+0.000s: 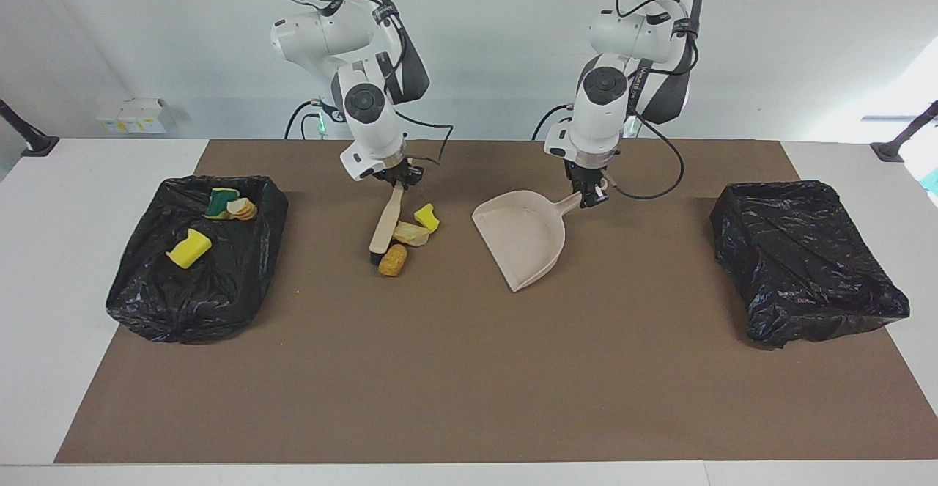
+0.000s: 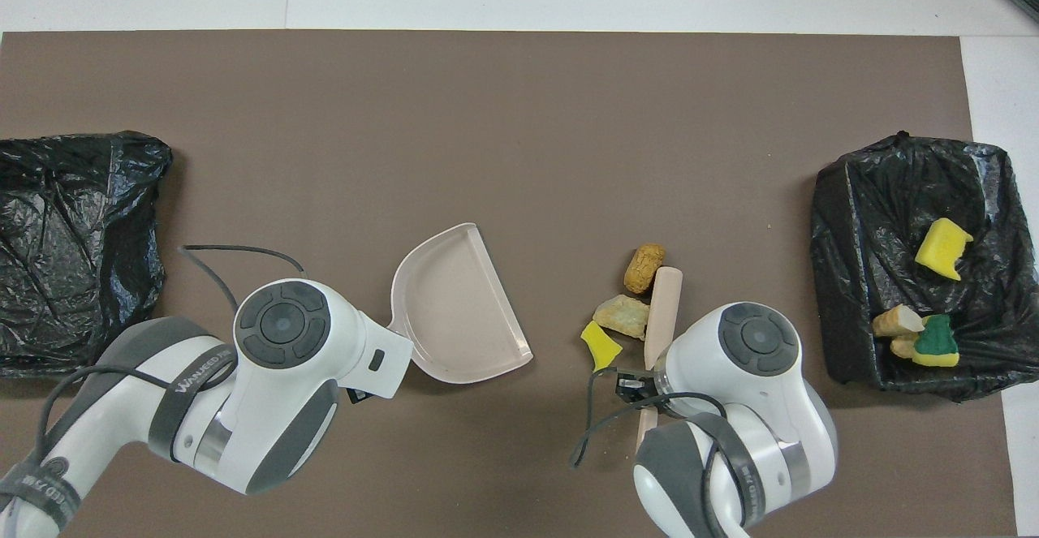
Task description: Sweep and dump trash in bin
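Landmark for all places: the beige plastic dustpan [image 1: 522, 240], lying flat on the brown mat of the table [image 1: 469, 369], mouth turned away from the robots and toward the right arm's end. Handle pinched by the left gripper [image 1: 588, 194], fingers closed on the handle's tip.

Toward the right arm's end from the dustpan, a bare strip of mat, then three scraps of trash still on the table: a small yellow sponge chunk [image 1: 427, 217], a pale tan bread-like bit [image 1: 411, 233] touching it, and an orange-brown nugget [image 1: 393, 259] just beside, farther from the robots. Right against these, on the side away from the dustpan, the pale wooden-handled brush [image 1: 385, 226], slanted, bristle end down near the nugget. Upper end of the brush handle clamped in the right gripper [image 1: 396, 176].

Further toward the right arm's end, well apart from the dustpan, a black bag-lined bin [image 1: 143, 288] at the mat's edge, holding four scraps: a yellow sponge chunk [image 1: 189, 248], a green-backed sponge piece [image 1: 219, 202] and two tan bits [image 1: 242, 209] beside it.

Toward the left arm's end, well apart from the dustpan, a second black bag-lined bin [image 1: 806, 266], only crumpled plastic showing.

Farther from the robots than the dustpan, wide open brown mat out to its edge, with the white table rim past that. Between dustpan mouth and the scraps, nothing in the way. Black cable [image 2: 235, 258] looping in the air, attached to the left arm.
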Controlling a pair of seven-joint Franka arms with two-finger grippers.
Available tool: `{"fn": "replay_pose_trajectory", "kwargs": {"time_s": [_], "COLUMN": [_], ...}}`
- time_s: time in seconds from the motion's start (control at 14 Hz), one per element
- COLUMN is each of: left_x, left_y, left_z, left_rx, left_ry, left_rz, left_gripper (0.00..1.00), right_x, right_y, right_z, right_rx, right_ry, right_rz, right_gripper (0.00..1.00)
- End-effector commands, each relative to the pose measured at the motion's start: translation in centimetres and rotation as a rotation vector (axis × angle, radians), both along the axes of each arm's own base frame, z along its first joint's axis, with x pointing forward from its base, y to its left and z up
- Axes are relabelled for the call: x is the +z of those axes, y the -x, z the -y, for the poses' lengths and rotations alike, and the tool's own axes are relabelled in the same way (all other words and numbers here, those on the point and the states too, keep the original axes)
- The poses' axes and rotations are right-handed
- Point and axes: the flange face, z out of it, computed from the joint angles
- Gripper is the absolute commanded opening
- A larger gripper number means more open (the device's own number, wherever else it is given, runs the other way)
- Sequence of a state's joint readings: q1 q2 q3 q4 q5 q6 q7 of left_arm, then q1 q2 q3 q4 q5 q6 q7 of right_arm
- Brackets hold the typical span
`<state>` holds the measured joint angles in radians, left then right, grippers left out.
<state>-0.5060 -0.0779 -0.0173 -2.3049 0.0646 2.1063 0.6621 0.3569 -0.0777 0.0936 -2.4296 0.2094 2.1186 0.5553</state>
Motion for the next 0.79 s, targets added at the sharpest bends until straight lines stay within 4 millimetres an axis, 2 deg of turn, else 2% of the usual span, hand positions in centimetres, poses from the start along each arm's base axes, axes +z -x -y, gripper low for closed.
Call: {"fn": "replay_pose_trajectory", "kwargs": {"time_s": [0.0, 0.43, 0.57, 0.72], "left_x": [-0.5, -0.5, -0.6, -0.6], "left_y": [1.1, 0.9, 0.9, 0.8], "left_z": [0.1, 0.0, -0.2, -0.2], "left_rx": [-0.006, -0.003, 0.000, 0.003], "left_ry": [0.001, 0.002, 0.001, 0.001], "left_rz": [0.008, 0.009, 0.007, 0.007], "left_gripper": [0.00, 0.00, 0.00, 0.00], "right_x": [-0.6, 1.2, 1.2, 2.1], "right_y": [-0.7, -0.8, 0.5, 0.6], "right_z": [-3.7, -12.6, -15.4, -17.0], "right_rx": [-0.036, 0.056, 0.117, 0.137], "right_ry": [-0.035, -0.110, -0.128, -0.216], "right_rz": [-0.020, -0.026, -0.023, -0.020], "right_gripper": [0.00, 0.00, 0.00, 0.00]}}
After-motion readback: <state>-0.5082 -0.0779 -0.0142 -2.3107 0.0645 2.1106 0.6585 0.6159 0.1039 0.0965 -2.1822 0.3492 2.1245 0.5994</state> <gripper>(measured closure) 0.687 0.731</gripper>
